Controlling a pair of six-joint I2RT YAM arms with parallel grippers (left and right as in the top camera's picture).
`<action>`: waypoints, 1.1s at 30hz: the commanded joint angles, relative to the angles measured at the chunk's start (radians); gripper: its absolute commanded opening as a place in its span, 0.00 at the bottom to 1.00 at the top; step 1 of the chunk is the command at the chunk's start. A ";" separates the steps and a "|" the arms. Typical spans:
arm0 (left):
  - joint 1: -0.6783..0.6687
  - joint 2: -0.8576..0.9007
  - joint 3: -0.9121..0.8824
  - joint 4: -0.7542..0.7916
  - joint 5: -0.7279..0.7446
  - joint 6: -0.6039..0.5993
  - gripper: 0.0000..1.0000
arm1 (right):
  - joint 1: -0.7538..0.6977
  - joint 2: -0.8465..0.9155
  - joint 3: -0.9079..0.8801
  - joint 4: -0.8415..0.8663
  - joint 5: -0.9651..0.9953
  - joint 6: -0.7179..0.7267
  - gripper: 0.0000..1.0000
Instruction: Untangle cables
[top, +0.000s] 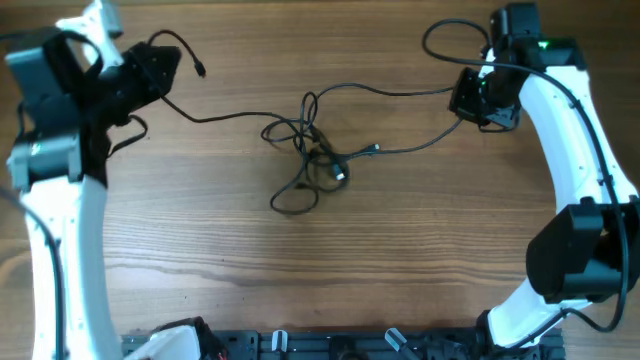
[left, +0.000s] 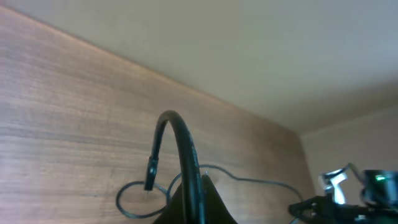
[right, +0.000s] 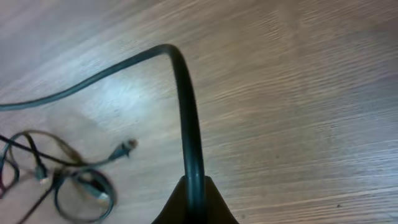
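step: stretching tangled cables (top: 312, 150) | left jaws 10 o'clock: clenched on left strand (left: 184, 149) | right jaws 2 o'clock: clenched on right strand (right: 188, 106) | next: probably pull wider, loosening knot (top: 328, 162)

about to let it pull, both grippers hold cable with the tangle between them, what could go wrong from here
With the left gripper and right gripper both shut on cables, pulling apart may cinch the tangle tighter instead of loosening it. The loose plug beside it could snag in a loop. Each cable bends sharply out of its gripper, so it might slip.
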 joint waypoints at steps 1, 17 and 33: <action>0.050 -0.093 0.034 -0.103 -0.270 -0.043 0.04 | -0.144 0.013 0.010 0.005 -0.024 -0.039 0.04; 0.234 0.007 0.034 -0.290 -0.717 -0.104 0.04 | -0.543 0.007 0.056 0.014 -0.455 -0.177 0.04; 0.024 -0.035 0.034 -0.178 0.110 0.029 0.04 | 0.189 0.007 0.056 0.091 -0.564 -0.253 0.08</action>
